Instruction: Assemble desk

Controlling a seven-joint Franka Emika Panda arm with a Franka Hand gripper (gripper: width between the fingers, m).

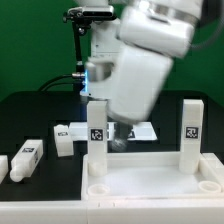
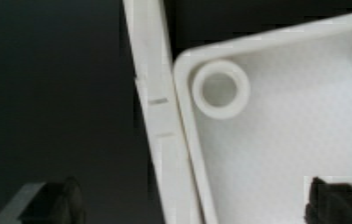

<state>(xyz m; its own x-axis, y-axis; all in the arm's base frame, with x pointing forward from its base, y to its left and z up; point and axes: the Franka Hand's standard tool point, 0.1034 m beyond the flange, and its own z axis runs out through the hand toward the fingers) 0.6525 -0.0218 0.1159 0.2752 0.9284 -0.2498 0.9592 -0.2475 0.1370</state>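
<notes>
The white desk tabletop (image 1: 150,185) lies rim-up at the front of the exterior view. Two white tagged legs stand upright at its far corners, one on the left (image 1: 97,135) and one on the right (image 1: 191,130). An empty round socket (image 1: 97,186) shows in front of the left leg. My gripper (image 1: 120,138) is blurred and hangs above the panel's near edge, right of the left leg. In the wrist view my gripper (image 2: 194,205) is open and empty. Its dark fingertips (image 2: 48,205) straddle the tabletop rim (image 2: 160,110) beside an empty socket (image 2: 221,88).
Loose white legs lie on the black table at the exterior view's left: one (image 1: 27,157) near the front, another (image 1: 4,166) at the edge, and a tagged one (image 1: 66,135) further back. The marker board (image 1: 143,130) lies behind the tabletop. The robot base (image 1: 100,60) stands at the back.
</notes>
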